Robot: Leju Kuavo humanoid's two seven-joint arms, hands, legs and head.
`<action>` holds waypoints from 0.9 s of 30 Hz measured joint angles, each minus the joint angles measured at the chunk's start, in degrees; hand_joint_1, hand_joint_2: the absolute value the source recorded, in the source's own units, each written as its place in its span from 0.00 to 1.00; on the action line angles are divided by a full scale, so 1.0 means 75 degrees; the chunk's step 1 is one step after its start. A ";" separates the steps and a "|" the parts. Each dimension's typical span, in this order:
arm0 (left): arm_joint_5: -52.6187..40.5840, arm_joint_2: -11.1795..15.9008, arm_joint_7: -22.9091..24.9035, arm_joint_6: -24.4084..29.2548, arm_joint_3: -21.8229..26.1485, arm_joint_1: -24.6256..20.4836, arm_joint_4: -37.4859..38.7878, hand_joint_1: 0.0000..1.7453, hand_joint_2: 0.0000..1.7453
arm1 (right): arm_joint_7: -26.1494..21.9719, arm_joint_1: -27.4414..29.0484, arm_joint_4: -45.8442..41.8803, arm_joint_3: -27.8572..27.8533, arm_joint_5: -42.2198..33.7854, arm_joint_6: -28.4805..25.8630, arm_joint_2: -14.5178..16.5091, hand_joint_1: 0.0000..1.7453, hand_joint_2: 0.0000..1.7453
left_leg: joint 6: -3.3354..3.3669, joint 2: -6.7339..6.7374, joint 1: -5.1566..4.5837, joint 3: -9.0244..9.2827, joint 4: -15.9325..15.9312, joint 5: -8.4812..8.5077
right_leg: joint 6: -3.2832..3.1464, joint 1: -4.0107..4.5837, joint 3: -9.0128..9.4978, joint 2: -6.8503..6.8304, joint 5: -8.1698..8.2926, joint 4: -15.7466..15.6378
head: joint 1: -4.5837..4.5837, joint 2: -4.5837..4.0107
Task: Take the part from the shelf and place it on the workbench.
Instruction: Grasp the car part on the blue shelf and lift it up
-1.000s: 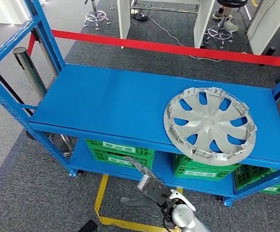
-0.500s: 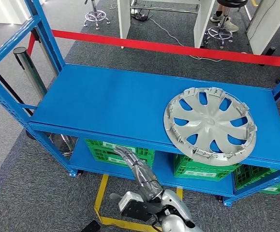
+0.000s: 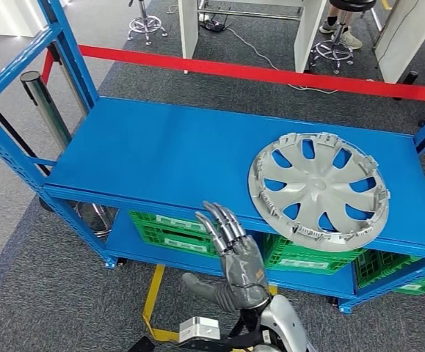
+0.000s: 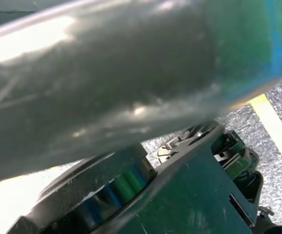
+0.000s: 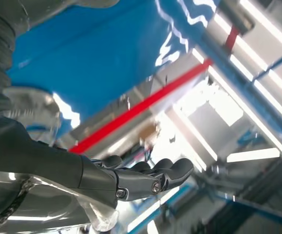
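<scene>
Item: right hand [image 3: 238, 265]. Over the last second I have raised it from low by the floor to the front edge of the blue shelf [image 3: 160, 158]; fingers [image 3: 221, 220] now extended, apart, holding nothing. Item: part, a silver wheel cover [image 3: 318, 189], lying flat on the top shelf, right end, untouched, well apart from the hand. I judge the reach begun; grasp pending. Left hand: I cannot tell its state.

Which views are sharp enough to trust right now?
Head view: sharp and evenly lit, hubcap and right hand crisp. Right wrist view: motion-smeared, glare streaks across the blue shelf. Left wrist view: blurred, a close out-of-focus surface with a blown-out highlight.
</scene>
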 joint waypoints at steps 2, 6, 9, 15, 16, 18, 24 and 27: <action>0.0034 -0.0027 -0.0004 0.0052 0.0063 0.0026 0.0002 0.00 0.00 | 0.0055 0.0179 -0.0267 -0.0191 0.0474 -0.0235 0.0000 0.00 1.00 | 0.0000 0.0000 0.0000 0.0000 0.0000 0.0000 | 0.0000 0.0000 0.0000 0.0000 0.0000 -0.0001 | 0.0001 0.0000; 0.0107 -0.0086 -0.0022 0.0152 0.0217 0.0081 0.0016 0.00 0.00 | 0.0087 0.0561 -0.0762 -0.0661 0.1327 -0.0660 0.0005 0.00 1.00 | 0.0001 0.0000 0.0000 0.0000 0.0000 -0.0001 | 0.0000 0.0000 0.0001 -0.0001 0.0000 -0.0004 | 0.0000 0.0000; 0.0160 -0.0129 -0.0045 0.0213 0.0332 0.0113 0.0029 0.00 0.00 | 0.0072 0.0807 -0.1031 -0.1039 0.1800 -0.0903 0.0041 0.00 1.00 | 0.0001 0.0000 0.0000 0.0001 0.0000 -0.0001 | 0.0000 0.0000 0.0001 0.0001 0.0000 -0.0006 | -0.0001 0.0000; 0.0273 -0.0218 -0.0161 0.0348 0.0612 0.0174 0.0065 0.00 0.00 | 0.0104 0.1333 -0.1461 -0.1827 0.2728 -0.1362 0.0179 0.00 1.00 | 0.0001 0.0000 0.0000 0.0001 0.0000 -0.0002 | 0.0001 0.0000 0.0002 0.0002 0.0000 -0.0009 | -0.0001 0.0000; 0.0293 -0.0233 -0.0176 0.0370 0.0664 0.0181 0.0075 0.00 0.00 | 0.0163 0.1417 -0.1505 -0.1925 0.2891 -0.1437 0.0190 0.00 1.00 | 0.0001 0.0000 0.0000 0.0001 0.0000 -0.0002 | 0.0002 0.0000 0.0003 0.0001 -0.0001 -0.0009 | 0.0000 0.0000; 0.0342 -0.0267 -0.0216 0.0420 0.0786 0.0201 0.0095 0.00 0.00 | 0.0342 0.1646 -0.1595 -0.2110 0.3258 -0.1598 0.0210 0.00 1.00 | 0.0003 -0.0002 0.0000 0.0000 0.0000 -0.0003 | 0.0004 0.0000 0.0005 -0.0007 -0.0003 -0.0010 | 0.0001 0.0000; 0.0470 -0.0360 -0.0344 0.0551 0.1168 0.0256 0.0157 0.00 0.00 | 0.1474 0.2158 -0.1822 -0.2513 0.4127 -0.1996 0.0142 0.00 1.00 | 0.0009 -0.0001 0.0000 0.0000 0.0000 -0.0007 | 0.0006 0.0000 0.0007 -0.0002 -0.0004 -0.0015 | 0.0000 0.0000; 0.0509 -0.0388 -0.0385 0.0589 0.1336 0.0268 0.0164 0.00 0.00 | 0.2346 0.2333 -0.1840 -0.2571 0.4314 -0.2029 -0.0032 0.00 1.00 | 0.0009 -0.0001 0.0000 0.0000 0.0000 -0.0007 | 0.0007 0.0000 0.0009 -0.0002 -0.0003 -0.0017 | -0.0001 0.0000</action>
